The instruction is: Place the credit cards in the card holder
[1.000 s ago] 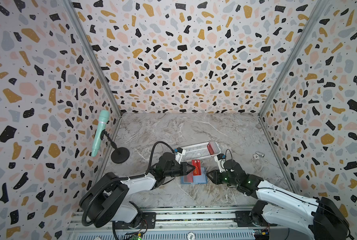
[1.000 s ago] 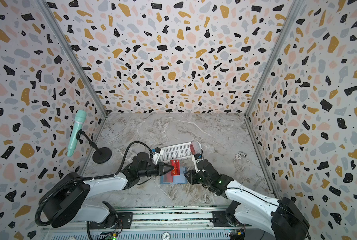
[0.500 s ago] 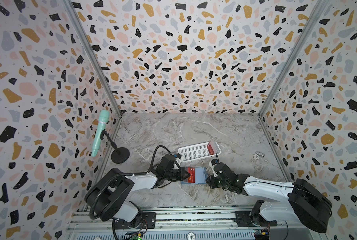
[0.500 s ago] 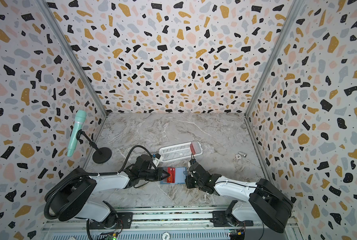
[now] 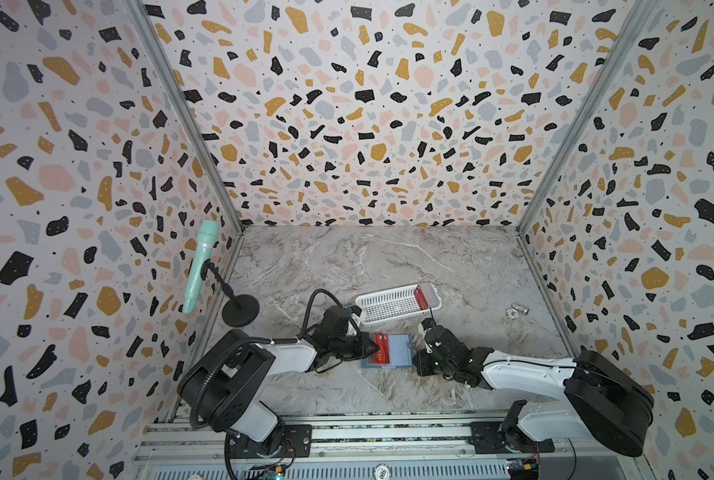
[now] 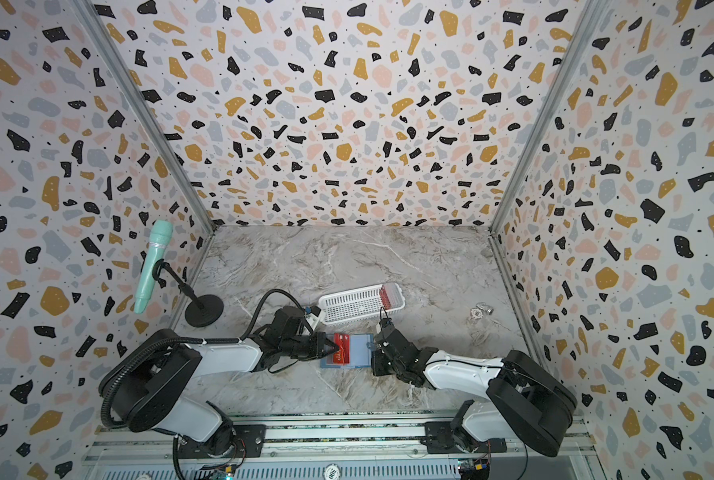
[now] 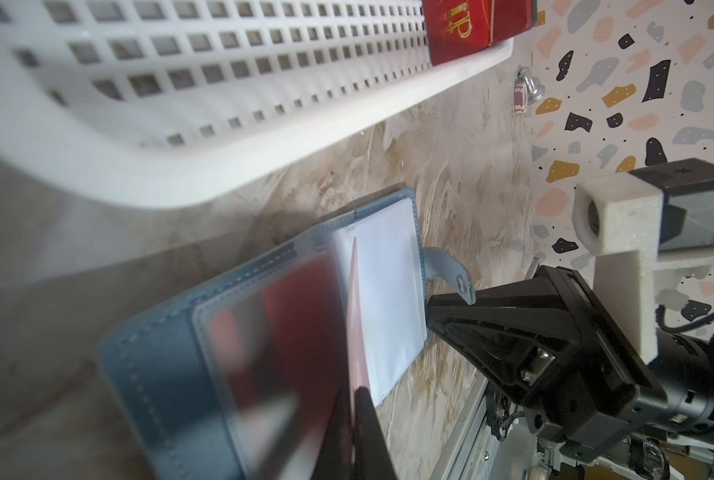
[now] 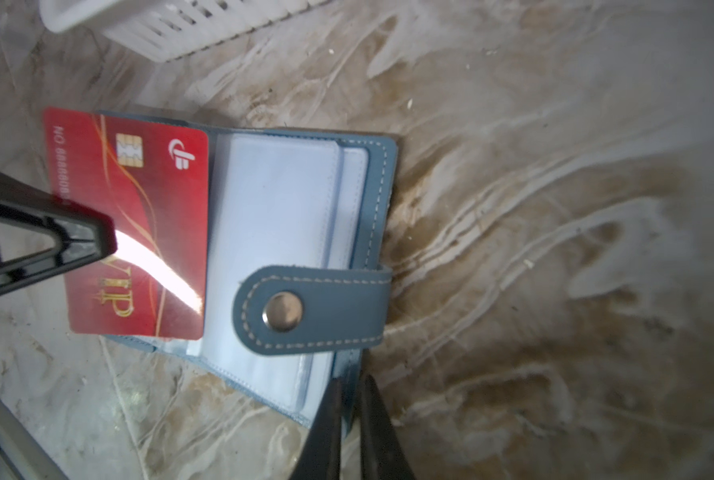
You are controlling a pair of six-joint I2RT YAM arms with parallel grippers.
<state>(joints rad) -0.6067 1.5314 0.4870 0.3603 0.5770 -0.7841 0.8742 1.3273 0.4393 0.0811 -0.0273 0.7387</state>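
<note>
Pinching a red card (image 8: 130, 216) tight in my left gripper (image 8: 105, 245), I hold it over the left half of the open holder (image 8: 378, 199), one long edge at the fold. My right gripper (image 8: 350, 386) has its jaws almost together on the holder's outer edge, which runs between them: a clamp, as I read it, pinning the holder to the table (image 8: 554, 208). In both top views the two grippers meet over the holder at the front of the table, near the basket (image 5: 384, 307), where more cards (image 5: 421, 296) wait at one end. The left wrist view shows my card edge-on and tilted up off the clear sleeve (image 7: 263, 332) beneath it, red mirrored in the plastic, so I judge it is not yet in a pocket. Whether its leading edge is at a sleeve mouth I cannot tell. The tab (image 8: 309, 307) stands up from the outer edge of the right half. The step in hand, then, is the insertion of this card, with the basket's cards yet to come. The next move calls for lowering the card nearly flat, catching its edge under a sleeve's lip and sliding it home along the plastic. My right gripper should hold the holder steady against the push, and my left should let go only once the card is seated.
</note>
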